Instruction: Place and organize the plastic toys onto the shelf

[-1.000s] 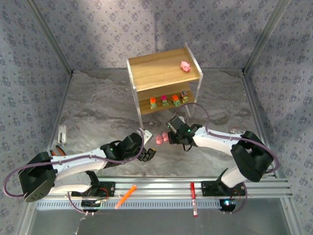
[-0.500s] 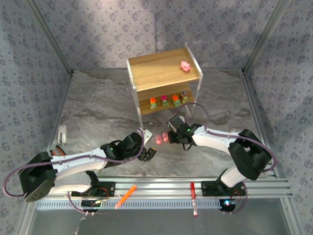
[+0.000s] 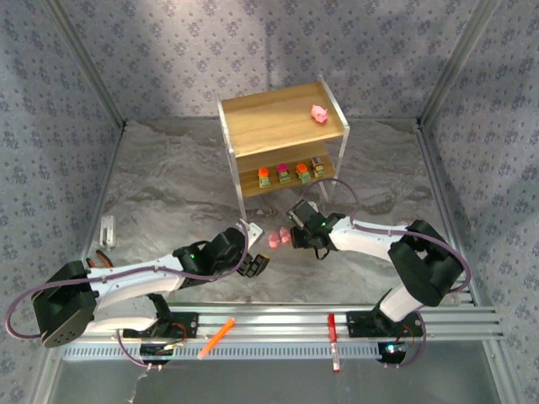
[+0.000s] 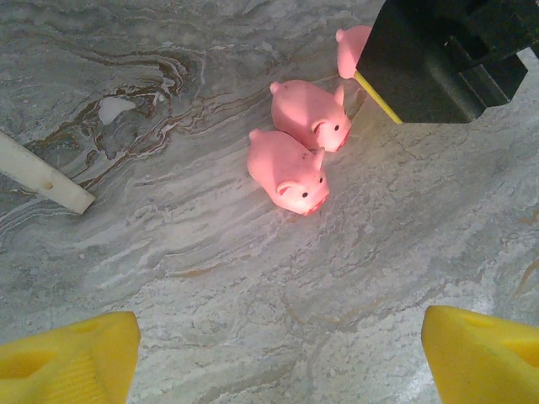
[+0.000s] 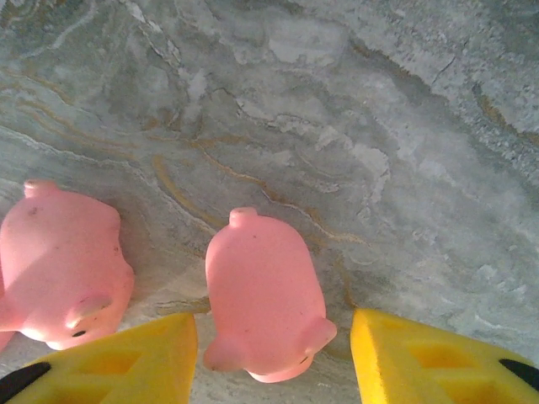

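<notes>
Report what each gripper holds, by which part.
Nothing held. Fingers of the right gripper flank the head of a pink pig, not gripping it; the left gripper is open.

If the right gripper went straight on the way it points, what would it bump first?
Most likely the pink pig lying between the right gripper's open jaws, on the marbled table. A second pig lies off to one side, out of line. Depth is hard to judge.
</notes>
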